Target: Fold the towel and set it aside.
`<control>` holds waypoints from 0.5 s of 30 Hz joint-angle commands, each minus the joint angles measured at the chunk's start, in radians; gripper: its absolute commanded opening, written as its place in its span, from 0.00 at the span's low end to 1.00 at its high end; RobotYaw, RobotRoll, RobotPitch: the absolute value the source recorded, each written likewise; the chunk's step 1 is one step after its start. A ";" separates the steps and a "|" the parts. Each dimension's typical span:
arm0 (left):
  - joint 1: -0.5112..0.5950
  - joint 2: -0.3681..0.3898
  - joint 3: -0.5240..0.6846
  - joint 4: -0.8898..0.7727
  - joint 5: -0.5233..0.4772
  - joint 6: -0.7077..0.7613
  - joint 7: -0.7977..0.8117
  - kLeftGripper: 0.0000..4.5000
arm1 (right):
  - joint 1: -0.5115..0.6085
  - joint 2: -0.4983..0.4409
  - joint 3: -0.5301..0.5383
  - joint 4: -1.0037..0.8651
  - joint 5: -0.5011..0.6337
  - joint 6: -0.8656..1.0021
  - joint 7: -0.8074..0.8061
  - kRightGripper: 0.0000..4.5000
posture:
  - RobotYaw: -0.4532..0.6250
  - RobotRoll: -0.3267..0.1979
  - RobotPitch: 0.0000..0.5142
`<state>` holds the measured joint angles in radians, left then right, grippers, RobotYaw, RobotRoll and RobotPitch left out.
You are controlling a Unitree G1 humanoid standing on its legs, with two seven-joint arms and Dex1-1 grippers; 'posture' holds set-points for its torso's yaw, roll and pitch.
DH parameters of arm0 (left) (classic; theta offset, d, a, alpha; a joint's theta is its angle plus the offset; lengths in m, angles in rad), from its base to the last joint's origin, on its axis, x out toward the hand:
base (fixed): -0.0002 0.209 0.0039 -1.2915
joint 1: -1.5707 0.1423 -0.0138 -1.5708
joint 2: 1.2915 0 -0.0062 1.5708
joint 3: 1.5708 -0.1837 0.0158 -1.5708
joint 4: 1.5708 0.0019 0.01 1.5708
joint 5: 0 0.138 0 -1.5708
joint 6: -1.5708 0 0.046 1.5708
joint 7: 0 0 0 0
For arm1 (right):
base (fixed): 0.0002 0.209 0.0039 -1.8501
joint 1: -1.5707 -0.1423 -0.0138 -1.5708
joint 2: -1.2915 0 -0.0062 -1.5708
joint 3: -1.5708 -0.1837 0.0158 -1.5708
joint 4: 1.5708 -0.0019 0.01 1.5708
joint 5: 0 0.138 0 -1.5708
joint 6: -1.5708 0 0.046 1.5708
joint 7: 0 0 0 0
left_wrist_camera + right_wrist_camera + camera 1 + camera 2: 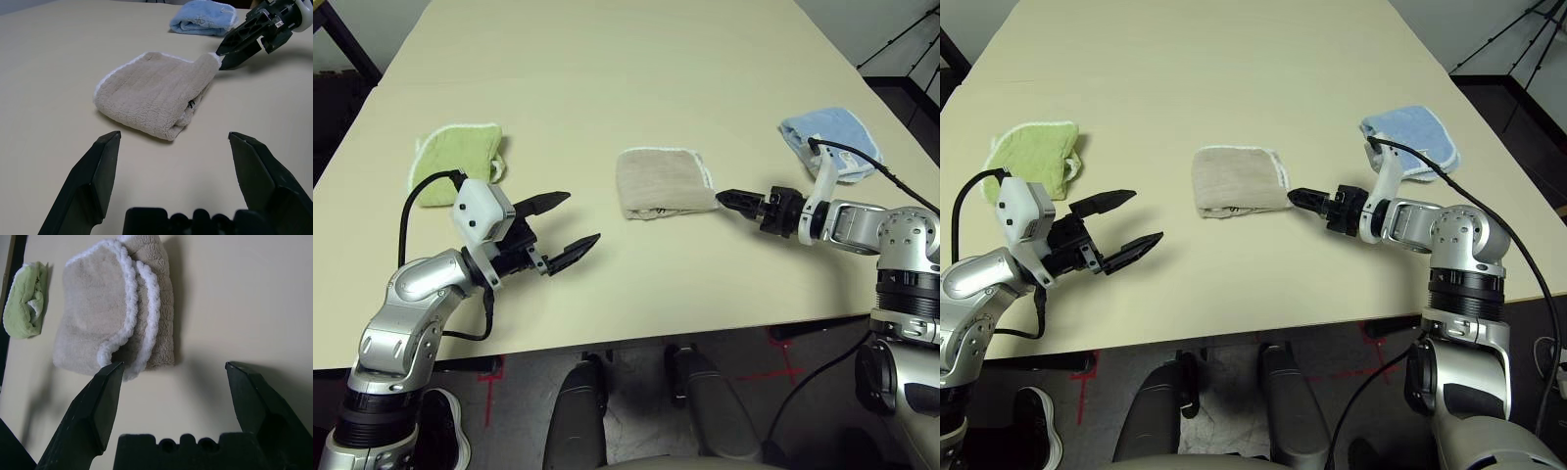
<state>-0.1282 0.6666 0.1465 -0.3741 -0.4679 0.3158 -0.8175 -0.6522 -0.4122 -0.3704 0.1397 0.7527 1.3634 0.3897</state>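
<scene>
Item: the towel point(661, 182), beige terry with white stitched edging. Lies folded into a compact pad near the middle of the counter point(607, 59), layered edges turned toward the right arm.

Item: right claw point(736, 200), at the towel's 3 o'clock side, tips just beside its near right corner. The right wrist view shows the jaws spread wide, empty, one fingertip point(110, 377) close against the white edging; touching or a hair apart, I cannot tell.

Item: left claw point(563, 227), at the towel's 8 o'clock, well apart from it, released and holding nothing.

Item: lime-green towel point(458, 160), folded, at 9 o'clock of the beige one. Item: light-blue towel point(826, 140), folded, at 3 o'clock beyond the right forearm.

Step in hand, as judged: the folding looks done; setting aside remains. To do it well, the right claw should take all stacked layers at the edging together, not the top flap alone, or the fold will peel open. Bite deep enough past the stitching, lift low, carry it flat. Place it on bare counter clear of both other cloths. The left claw could steady the far side if the pad sags.
</scene>
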 commanded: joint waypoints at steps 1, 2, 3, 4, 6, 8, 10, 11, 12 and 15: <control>0.012 -0.009 -0.016 0.001 0.009 -0.009 0.002 0.99 | 0.026 -0.009 -0.017 -0.024 0.003 0.030 -0.013 1.00 | 0.34 0.62 0.43; 0.013 -0.011 -0.017 0.000 0.010 -0.009 0.002 0.99 | 0.024 -0.004 -0.017 -0.025 0.002 0.032 -0.016 1.00 | 0.34 0.62 0.43; 0.013 -0.012 -0.018 0.000 0.010 -0.009 0.003 0.99 | 0.023 0.001 -0.017 -0.027 0.001 0.034 -0.018 1.00 | 0.34 0.62 0.43; 0.012 -0.012 -0.019 0.000 0.010 -0.009 0.003 0.99 | 0.021 0.004 -0.016 -0.028 0.002 0.035 -0.018 1.00 | 0.34 0.62 0.43; 0.014 -0.014 -0.020 -0.003 0.010 -0.009 0.003 0.99 | 0.020 0.010 -0.013 -0.030 0.002 0.040 -0.020 1.00 | 0.34 0.62 0.43; 0.017 -0.013 -0.021 -0.007 0.010 -0.008 0.005 0.99 | 0.023 0.011 -0.009 -0.031 0.001 0.043 -0.022 1.00 | 0.35 0.62 0.43; 0.025 -0.011 -0.019 -0.010 0.010 -0.009 0.005 0.99 | 0.024 0.015 -0.008 -0.025 -0.007 0.051 -0.035 1.00 | 0.35 0.62 0.43; 0.028 -0.011 -0.018 -0.012 0.010 -0.009 0.006 0.99 | 0.022 0.022 -0.014 -0.018 -0.011 0.059 -0.048 1.00 | 0.35 0.62 0.43; 0.030 -0.010 -0.017 -0.014 0.010 -0.009 0.007 0.99 | 0.019 0.027 -0.016 -0.012 -0.018 0.069 -0.061 1.00 | 0.35 0.62 0.43; 0.031 -0.010 -0.018 -0.019 0.011 -0.007 0.011 0.99 | 0.009 0.045 -0.035 0.001 -0.024 0.081 -0.088 1.00 | 0.36 0.62 0.43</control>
<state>-0.1095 0.6565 0.1387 -0.3760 -0.4673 0.3137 -0.8076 -0.6560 -0.3779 -0.4036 0.1174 0.7501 1.4120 0.3338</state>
